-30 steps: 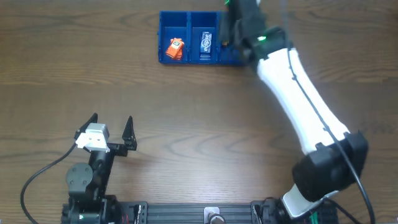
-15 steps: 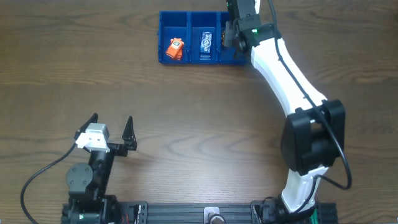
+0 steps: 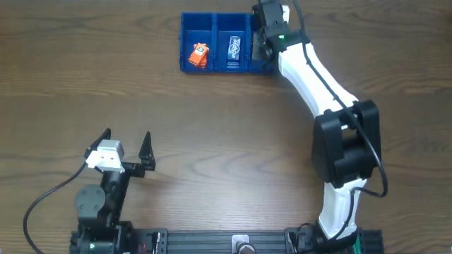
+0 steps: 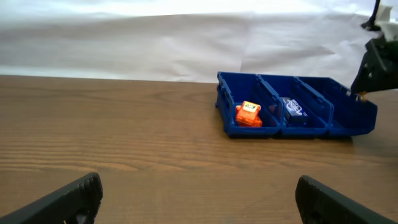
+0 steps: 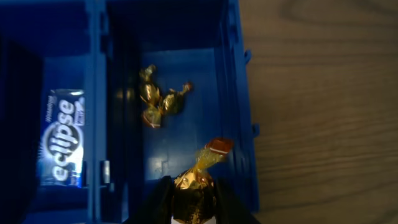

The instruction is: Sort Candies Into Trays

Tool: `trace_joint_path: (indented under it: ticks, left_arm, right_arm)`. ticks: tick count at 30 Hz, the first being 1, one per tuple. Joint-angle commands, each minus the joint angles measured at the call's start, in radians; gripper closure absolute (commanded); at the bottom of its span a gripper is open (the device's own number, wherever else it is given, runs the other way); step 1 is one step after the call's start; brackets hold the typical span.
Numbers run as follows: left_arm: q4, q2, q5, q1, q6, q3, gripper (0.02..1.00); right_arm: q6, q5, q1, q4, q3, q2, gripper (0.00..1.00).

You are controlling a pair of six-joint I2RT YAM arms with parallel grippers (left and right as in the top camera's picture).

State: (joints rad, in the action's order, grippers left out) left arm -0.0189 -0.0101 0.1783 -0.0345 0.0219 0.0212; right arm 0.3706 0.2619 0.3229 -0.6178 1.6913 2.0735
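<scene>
Looking at your wooden bench, the blue tray with three compartments sits at the far side. Your right claw hangs over the tray's right compartment, pinching a gold-wrapped candy that's poking out past the fingertips. Your left claw is parked way back near its base, fingers spread wide with nothing between them, well apart from the tray. Inside the tray you've got a blue gum pack in the middle compartment, an orange candy in the left one, and a couple of gold candies lying together in the right one, just below the claw.
</scene>
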Motion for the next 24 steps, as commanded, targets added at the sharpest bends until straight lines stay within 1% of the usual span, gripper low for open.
trace_joint_path:
  ticks: [1,3,5,6,8,9,16,20,22,23,24]
  left_arm:
    - [-0.041,0.006,0.021,0.004,-0.008,-0.016,0.020]
    - [-0.041,0.006,0.021,0.004,-0.008,-0.016,0.020]
    - [-0.041,0.006,0.021,0.004,-0.008,-0.016,0.020]
    - [-0.041,0.006,0.021,0.004,-0.008,-0.016,0.020]
    - [-0.041,0.006,0.021,0.004,-0.008,-0.016,0.020]
    - [-0.041,0.006,0.021,0.004,-0.008,-0.016,0.020]
    - [-0.041,0.006,0.021,0.004,-0.008,-0.016,0.020]
    - [-0.041,0.006,0.021,0.004,-0.008,-0.016,0.020]
    - [-0.041,0.006,0.021,0.004,-0.008,-0.016,0.020]
    - [-0.041,0.006,0.021,0.004,-0.008,-0.016,0.020]
    - [-0.041,0.006,0.021,0.004,-0.008,-0.016,0.020]
  right_arm:
    - [-0.005,0.014,-0.011,0.007,-0.003,0.005,0.785]
    - [-0.005,0.014,-0.011,0.008,-0.003,0.005,0.724]
    - [-0.006,0.014,-0.011,0.008,-0.003,0.005,0.364]
    - [-0.006,0.014,-0.011,0.008,-0.003,0.005,0.205]
    - [-0.006,0.014,-0.011,0.009,-0.003,0.005,0.038]
    - [-0.006,0.014,-0.011,0.011,-0.003,0.005,0.001]
    - [-0.006,0.014,-0.011,0.015,-0.003,0.002,0.003]
    - [-0.013,0.003,-0.011,-0.018,-0.003,-0.048,0.001]
    - [-0.094,-0.048,-0.011,-0.059,-0.003,-0.109,0.001]
    - [-0.117,-0.063,-0.014,-0.094,-0.003,-0.143,0.001]
    - [-0.117,-0.065,-0.021,-0.132,-0.003,-0.172,0.001]
